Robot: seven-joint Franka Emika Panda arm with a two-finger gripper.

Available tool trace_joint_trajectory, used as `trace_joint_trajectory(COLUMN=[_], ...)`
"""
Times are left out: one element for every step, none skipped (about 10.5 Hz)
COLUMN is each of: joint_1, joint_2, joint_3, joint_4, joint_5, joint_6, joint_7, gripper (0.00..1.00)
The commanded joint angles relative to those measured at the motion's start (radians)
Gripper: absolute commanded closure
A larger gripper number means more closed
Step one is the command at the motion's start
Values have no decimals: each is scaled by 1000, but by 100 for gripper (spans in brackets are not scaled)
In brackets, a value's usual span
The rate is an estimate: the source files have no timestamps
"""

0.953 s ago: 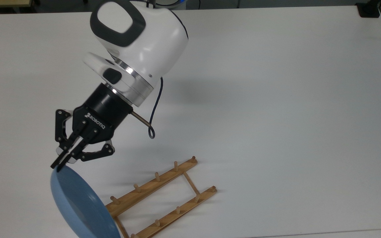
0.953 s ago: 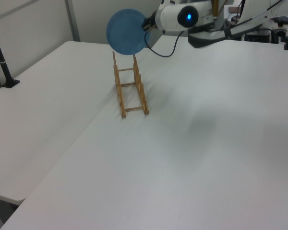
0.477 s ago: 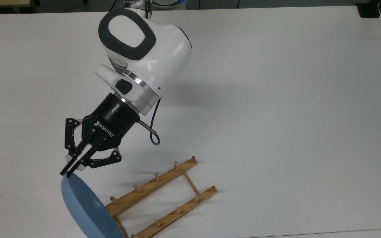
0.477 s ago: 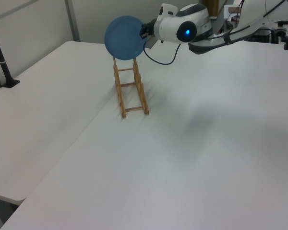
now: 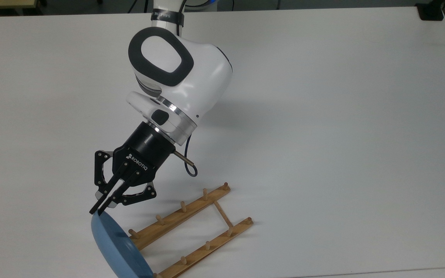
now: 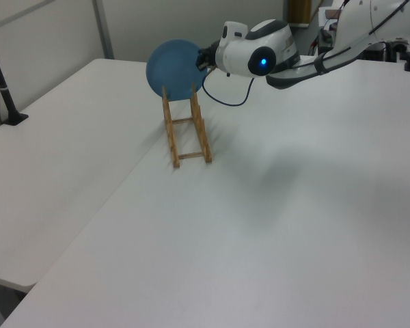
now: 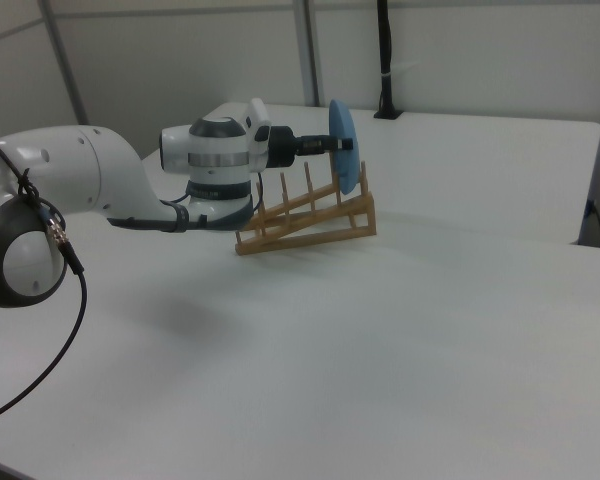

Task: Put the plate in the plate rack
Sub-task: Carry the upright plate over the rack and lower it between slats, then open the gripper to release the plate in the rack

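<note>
The claw (image 5: pixel 98 211) pinches the upright blue plate (image 5: pixel 120 251) by its rim over the plate rack's (image 5: pixel 191 227) end.

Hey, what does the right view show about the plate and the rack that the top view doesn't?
In the right view, the plate stands upright on edge, seen nearly side-on, over the tall end of the plate rack, whose rails slope up from the table. In the top view, the plate's lower edge runs off the bottom of the picture, and the rack's two rails, crossbars and pegs are laid out from above. Both views show the hand shut on the plate's rim and holding the plate at the rack's end.
</note>
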Motion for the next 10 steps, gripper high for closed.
trace_joint_trajectory(joint_1=[14,12,11,9,0,-23,-43,-55,-58,-62], joint_2=[4,1,-3,-22,-44,-93,-164,-236,-294,-333], joint_3=[-14,-11,-3,7,41,87,133,170,200,249], joint_4=[20,20,21,20,18,3,-24,-63,-104,-109], joint_5=[-29,-28,-26,-20,-11,41,148,282,428,566], joint_6=[-15,-15,-15,-15,-17,-17,-17,-25,-90,-200], joint_7=[39,52,61,61,61,56,40,-3,-73,-155], gripper=[63,49,0,0,0,0,0,0,0,0])
